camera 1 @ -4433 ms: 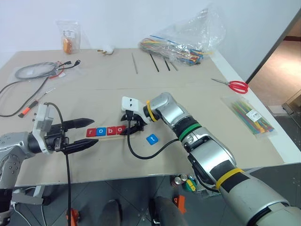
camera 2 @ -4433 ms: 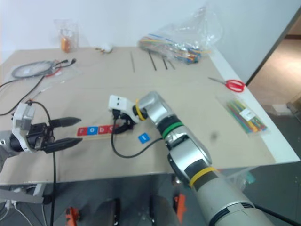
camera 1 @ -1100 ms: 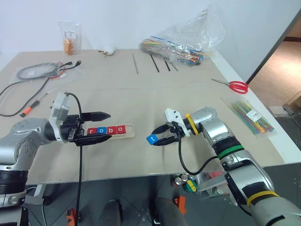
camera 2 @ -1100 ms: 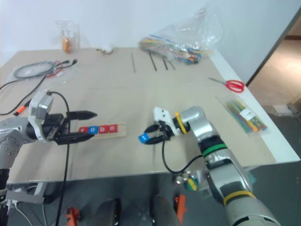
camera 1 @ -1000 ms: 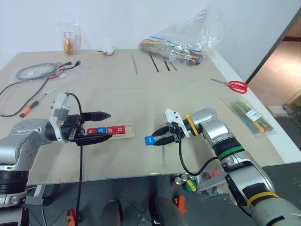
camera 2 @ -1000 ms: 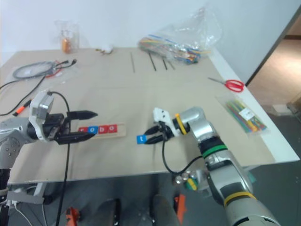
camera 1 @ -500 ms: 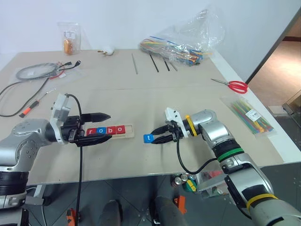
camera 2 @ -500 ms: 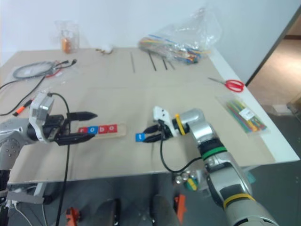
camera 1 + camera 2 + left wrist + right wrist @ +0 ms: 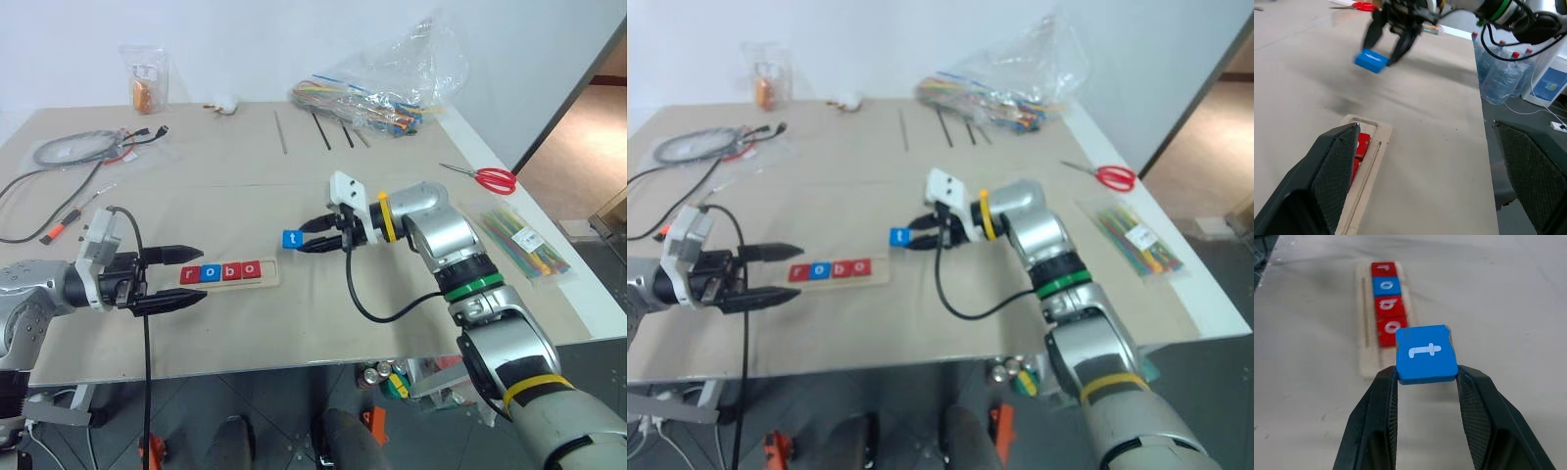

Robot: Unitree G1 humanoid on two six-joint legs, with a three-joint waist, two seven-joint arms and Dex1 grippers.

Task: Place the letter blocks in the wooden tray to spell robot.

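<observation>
The two eye views look forward and down from head height onto the bench (image 9: 411, 313), taking in its full width, the far wall and both arms. The right eye view sits slightly to the side of the left, so the same scene appears shifted. The left wrist view looks low along the left end effector (image 9: 1430, 176) across the bench surface, close to the wooden tray (image 9: 1364, 181), facing the right end effector (image 9: 1393, 41) beyond. The right wrist view looks steeply down along the right end effector, very near its blue tile (image 9: 1426, 354), with the tray beyond. All four views share the tray and that tile.
</observation>
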